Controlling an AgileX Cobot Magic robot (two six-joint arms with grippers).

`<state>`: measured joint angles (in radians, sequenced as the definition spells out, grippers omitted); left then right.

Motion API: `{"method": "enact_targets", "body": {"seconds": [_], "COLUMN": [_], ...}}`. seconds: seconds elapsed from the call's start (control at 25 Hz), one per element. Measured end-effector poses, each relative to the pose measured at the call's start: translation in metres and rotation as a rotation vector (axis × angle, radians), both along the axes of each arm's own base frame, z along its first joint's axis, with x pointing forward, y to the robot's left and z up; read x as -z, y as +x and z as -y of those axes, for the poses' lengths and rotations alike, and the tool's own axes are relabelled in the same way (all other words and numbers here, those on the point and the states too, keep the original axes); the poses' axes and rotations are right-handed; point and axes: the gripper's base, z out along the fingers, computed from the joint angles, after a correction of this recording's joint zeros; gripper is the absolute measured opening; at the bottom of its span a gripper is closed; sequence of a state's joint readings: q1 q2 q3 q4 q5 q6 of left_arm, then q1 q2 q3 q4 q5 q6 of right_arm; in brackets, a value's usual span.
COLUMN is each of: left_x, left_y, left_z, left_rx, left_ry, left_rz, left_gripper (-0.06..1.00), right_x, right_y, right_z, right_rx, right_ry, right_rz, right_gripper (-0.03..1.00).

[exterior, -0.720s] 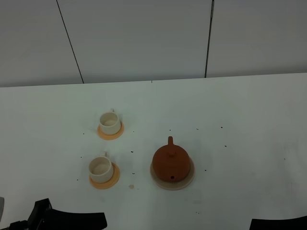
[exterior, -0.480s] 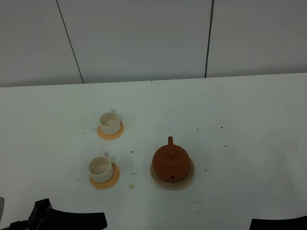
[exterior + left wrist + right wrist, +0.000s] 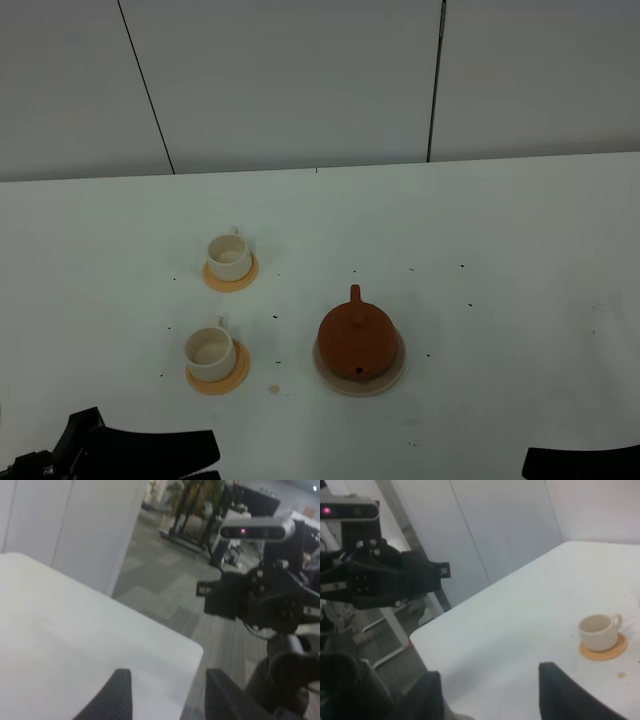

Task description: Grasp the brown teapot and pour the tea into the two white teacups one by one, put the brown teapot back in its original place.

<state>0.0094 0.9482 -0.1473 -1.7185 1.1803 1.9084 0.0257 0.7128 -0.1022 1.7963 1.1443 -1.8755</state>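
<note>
Grippers first. Right gripper: its two dark fingers stand wide apart with only bare table between them, fully open and holding nothing. Left gripper: its dark fingers are likewise spread, with nothing between them and nothing held. Each hangs over the white table top close to its front edge. From overhead only dark arm parts show: the left arm at 7 o'clock of the view and the right arm at 5 o'clock.

The squat round reddish-brown clay teapot sits upright and centred on the round flat beige disc, well apart from both arms. A short stub on the pot points to 12 o'clock, toward the grey panelled wall — whether it is spout or handle cannot be told.

The near cream-white cylindrical teacup stands upright on a round orange coaster at 9 o'clock of the teapot. The far teacup, of the same kind, stands on its own orange coaster at 10 o'clock of the teapot and at 12 o'clock of the near one. Neither touches the pot. Their contents cannot be made out.

A small brownish stain marks the table between the near coaster and the disc.
</note>
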Motion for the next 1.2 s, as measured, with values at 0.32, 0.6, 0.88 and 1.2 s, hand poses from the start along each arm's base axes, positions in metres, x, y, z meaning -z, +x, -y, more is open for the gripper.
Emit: {"method": "enact_targets", "body": {"seconds": [0.32,0.6,0.88,1.2], "left_x": [-0.028,-0.078,-0.081,-0.062], "left_y": [0.013,0.012,-0.023,-0.07], "left_z": [0.0,-0.006,-0.027,-0.058], "left_rx": [-0.002,-0.151,-0.428,-0.773], "left_ry": [-0.008,0.08,0.384,0.57], "left_rz": [0.099,0.209,0.138,-0.021], "left_gripper": [0.28,0.22,0.22,0.22], "right_x": [-0.003,-0.028,-0.048,-0.049], "right_y": [0.01,0.02,0.039,0.045], "right_z": [0.004,0.005,0.014,0.02], "right_rx": [0.091,0.108,0.29,0.382], "right_ry": [-0.032,-0.028,-0.041,-0.038], "right_rz": [0.003,0.08,0.04,-0.015], "right_gripper": [0.42,0.39,0.38,0.38]}}
